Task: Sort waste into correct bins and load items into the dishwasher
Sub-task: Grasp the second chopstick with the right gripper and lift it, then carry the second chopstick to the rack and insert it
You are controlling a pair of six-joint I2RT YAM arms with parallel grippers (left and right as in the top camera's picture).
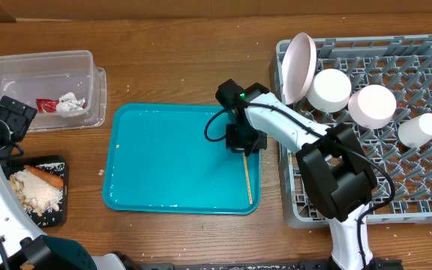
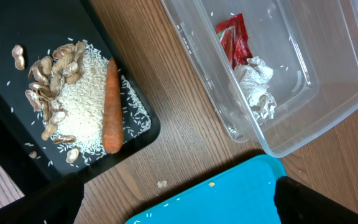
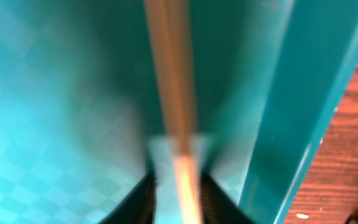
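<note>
The right wrist view shows a chopstick between the right fingers (grasp unclear, too blurred); left fingers spread wide.

A blurred wooden chopstick lies between the dark fingers on the teal tray, near its rim.

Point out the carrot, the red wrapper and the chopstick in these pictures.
carrot [image 2: 110,106], left wrist view, middle of its body.
red wrapper [image 2: 234,38], left wrist view, centre of the wrapper.
chopstick [image 1: 247,180], overhead view, middle of the shaft.
</note>
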